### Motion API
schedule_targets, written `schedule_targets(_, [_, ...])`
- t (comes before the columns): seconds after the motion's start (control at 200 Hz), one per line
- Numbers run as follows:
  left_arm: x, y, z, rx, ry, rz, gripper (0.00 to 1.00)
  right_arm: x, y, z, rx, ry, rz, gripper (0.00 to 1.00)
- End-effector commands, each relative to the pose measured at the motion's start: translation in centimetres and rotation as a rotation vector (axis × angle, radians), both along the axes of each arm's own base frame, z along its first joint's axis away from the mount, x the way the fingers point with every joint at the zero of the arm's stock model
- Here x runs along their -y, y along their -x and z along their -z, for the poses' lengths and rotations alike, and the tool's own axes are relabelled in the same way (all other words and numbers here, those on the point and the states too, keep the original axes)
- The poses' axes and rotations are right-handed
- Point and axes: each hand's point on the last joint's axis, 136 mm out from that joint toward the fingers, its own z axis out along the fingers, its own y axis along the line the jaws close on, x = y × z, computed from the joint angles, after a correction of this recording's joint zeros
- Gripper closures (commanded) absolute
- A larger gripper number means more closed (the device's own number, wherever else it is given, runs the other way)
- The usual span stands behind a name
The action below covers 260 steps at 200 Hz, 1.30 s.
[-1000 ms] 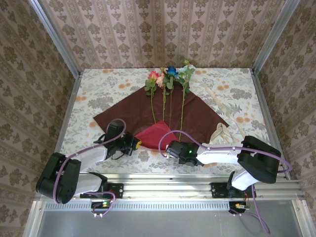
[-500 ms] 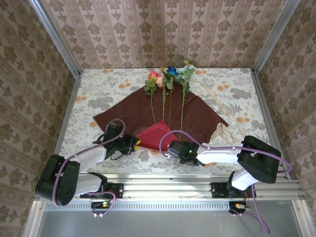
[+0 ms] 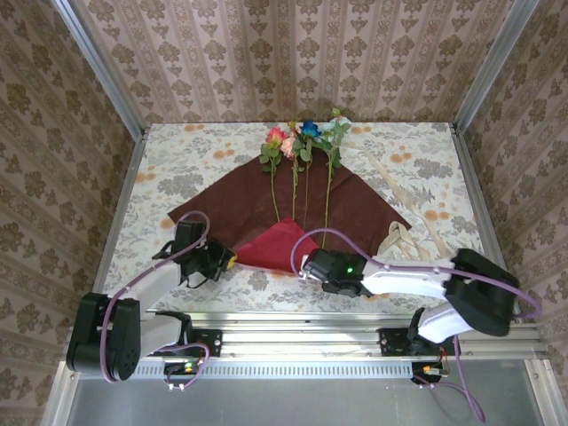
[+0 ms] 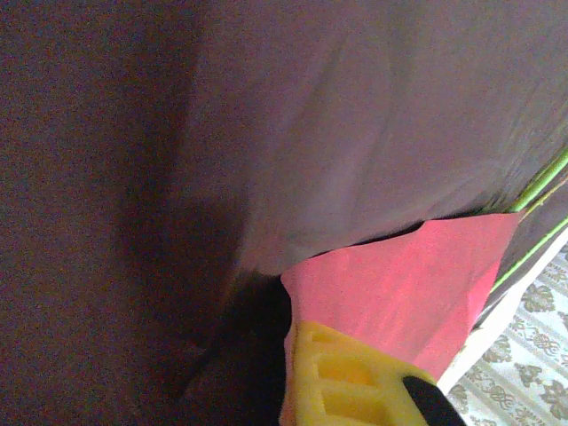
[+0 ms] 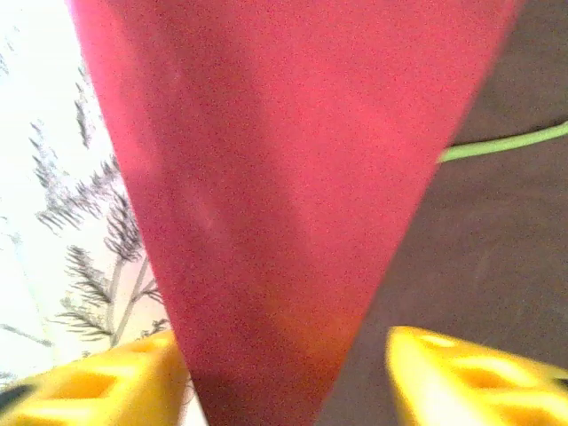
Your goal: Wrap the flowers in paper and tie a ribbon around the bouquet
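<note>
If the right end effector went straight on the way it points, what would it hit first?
Probably the paper's folded red corner, right ahead of the right end effector, between its open fingers.

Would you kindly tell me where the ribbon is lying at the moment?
In the top view, the ribbon lies on the tablecloth at the right side, just off the paper's right corner.

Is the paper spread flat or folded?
Large thin paper sheet: mostly spread, maroon face up; near corner folded over, showing crimson.
</note>
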Motion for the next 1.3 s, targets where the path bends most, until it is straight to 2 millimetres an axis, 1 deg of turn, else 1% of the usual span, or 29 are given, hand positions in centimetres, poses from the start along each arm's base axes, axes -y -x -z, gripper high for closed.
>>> schedule_targets(0.0, [-0.1, 0.3, -0.7, 0.018, -0.026, 0.050, 1.00, -3.4, 1.8, -4.9, -0.097, -0.334, -0.007, 0.26])
schedule_targets(0.09, [0.0, 0.6, -0.7, 0.021, -0.042, 0.067, 1.00, -5.9, 3.6, -8.1, -0.242, -0.556, -0.029, 0.25])
schedule_targets(0.13, [0.1, 0.6, -0.6, 0.024, -0.049, 0.075, 1.00, -7.1, 4.1, -9.1, -0.304, -0.643, -0.026, 0.26])
schedule_targets(0.175, [0.2, 0.6, -0.6, 0.028, -0.059, 0.085, 1.00, -8.5, 4.4, -9.8, -0.359, -0.722, -0.021, 0.30])
schedule_targets(0.225, [0.3, 0.6, -0.6, 0.033, -0.073, 0.095, 1.00, -10.1, 4.0, -10.0, -0.404, -0.788, 0.017, 0.39])
schedule_targets(0.29, [0.5, 0.5, -0.6, 0.038, -0.093, 0.113, 1.00, -12.2, 3.0, -9.3, -0.472, -0.826, 0.095, 0.58])
schedule_targets(0.315, [0.6, 0.4, -0.7, 0.043, -0.098, 0.119, 1.00, -13.0, 2.6, -8.8, -0.505, -0.828, 0.119, 0.64])
schedule_targets(0.325, [0.6, 0.4, -0.7, 0.042, -0.101, 0.122, 1.00, -13.4, 2.5, -9.0, -0.516, -0.836, 0.125, 0.66])
schedule_targets(0.33, [0.6, 0.4, -0.7, 0.043, -0.103, 0.123, 1.00, -13.5, 2.4, -8.4, -0.528, -0.825, 0.137, 0.67])
schedule_targets(0.34, [0.7, 0.4, -0.8, 0.046, -0.105, 0.126, 1.00, -14.0, 2.3, -8.1, -0.548, -0.822, 0.147, 0.69])
schedule_targets(0.375, [0.7, 0.4, -0.8, 0.048, -0.117, 0.136, 1.00, -15.2, 1.9, -7.4, -0.600, -0.809, 0.175, 0.76])
schedule_targets(0.38, [0.7, 0.3, -0.8, 0.049, -0.118, 0.137, 1.00, -15.4, 1.8, -7.7, -0.601, -0.814, 0.174, 0.78])
schedule_targets(0.385, [0.7, 0.4, -0.8, 0.049, -0.120, 0.138, 1.00, -15.5, 1.7, -7.5, -0.606, -0.810, 0.180, 0.79])
schedule_targets(0.415, [0.7, 0.4, -0.8, 0.049, -0.130, 0.146, 1.00, -16.4, 1.2, -6.9, -0.629, -0.795, 0.209, 0.83])
schedule_targets(0.52, [0.9, 0.3, -1.0, 0.061, -0.156, 0.172, 1.00, -18.2, -0.8, -3.6, -0.686, -0.757, 0.340, 0.87])
schedule_targets(0.575, [1.0, 0.3, -1.1, 0.068, -0.168, 0.184, 1.00, -18.5, -1.4, -2.1, -0.703, -0.734, 0.384, 0.89])
schedule_targets(0.605, [1.1, 0.2, -1.2, 0.075, -0.174, 0.193, 1.00, -18.6, -1.7, -1.6, -0.711, -0.732, 0.403, 0.89])
schedule_targets(0.65, [1.2, 0.2, -1.4, 0.081, -0.186, 0.207, 1.00, -18.7, -1.9, -0.7, -0.732, -0.723, 0.424, 0.89])
schedule_targets(0.7, [1.3, 0.2, -1.6, 0.090, -0.206, 0.224, 1.00, -18.8, -1.6, 0.0, -0.769, -0.702, 0.433, 0.89])
schedule_targets(0.81, [1.6, 0.0, -2.4, 0.124, -0.269, 0.288, 1.00, -18.0, -0.7, 1.9, -0.817, -0.633, 0.466, 0.90])
schedule_targets(0.89, [1.7, -0.2, -3.0, 0.154, -0.325, 0.341, 1.00, -17.3, -0.6, 3.3, -0.843, -0.622, 0.513, 0.90])
schedule_targets(0.9, [2.2, 0.0, -3.1, 0.161, -0.331, 0.368, 1.00, -17.3, -0.6, 3.4, -0.847, -0.625, 0.517, 0.90])
schedule_targets(0.935, [2.6, 0.2, -3.3, 0.175, -0.356, 0.406, 1.00, -17.0, -0.7, 3.8, -0.861, -0.628, 0.536, 0.90])
schedule_targets(1.04, [3.4, 0.6, -3.7, 0.212, -0.456, 0.539, 1.00, -16.7, -0.9, 4.2, -0.878, -0.645, 0.564, 0.90])
schedule_targets(1.14, [3.7, 0.9, -3.9, 0.235, -0.589, 0.655, 1.00, -17.0, -1.0, 3.7, -0.901, -0.666, 0.559, 0.89])
schedule_targets(1.22, [3.5, 0.9, -3.6, 0.232, -0.659, 0.689, 1.00, -17.0, -1.2, 3.2, -0.905, -0.682, 0.551, 0.89])
schedule_targets(1.295, [3.0, 0.9, -3.3, 0.221, -0.682, 0.672, 0.99, -16.9, -1.6, 2.3, -0.885, -0.699, 0.549, 0.88])
